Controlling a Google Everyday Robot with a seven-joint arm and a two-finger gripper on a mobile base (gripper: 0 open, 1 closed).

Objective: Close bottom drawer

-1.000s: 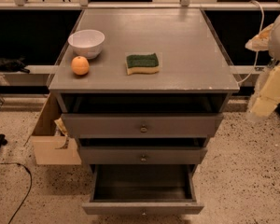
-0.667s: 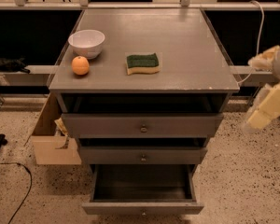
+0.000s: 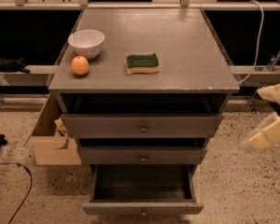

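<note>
The bottom drawer (image 3: 142, 207) is the lowest of three stacked grey drawers and is pulled far out, showing its deep grey, empty interior. Its front panel sits at the bottom edge of the camera view with a small round knob. Above it are the middle drawer (image 3: 143, 155) and the wider top drawer (image 3: 142, 124), both slightly out. My gripper (image 3: 269, 133) is a blurred cream shape at the right edge, level with the middle drawer and well to the right of the cabinet, touching nothing.
On the cabinet top (image 3: 186, 55) stand a white bowl (image 3: 86, 42), an orange (image 3: 80, 65) and a green-and-yellow sponge (image 3: 142, 63). An open cardboard box (image 3: 51, 141) sits on the speckled floor at the cabinet's left. A black cable (image 3: 18, 192) lies at the lower left.
My gripper has moved downward along the right edge, from about cabinet-top height to the level of the upper drawers. The drawers have not moved.
</note>
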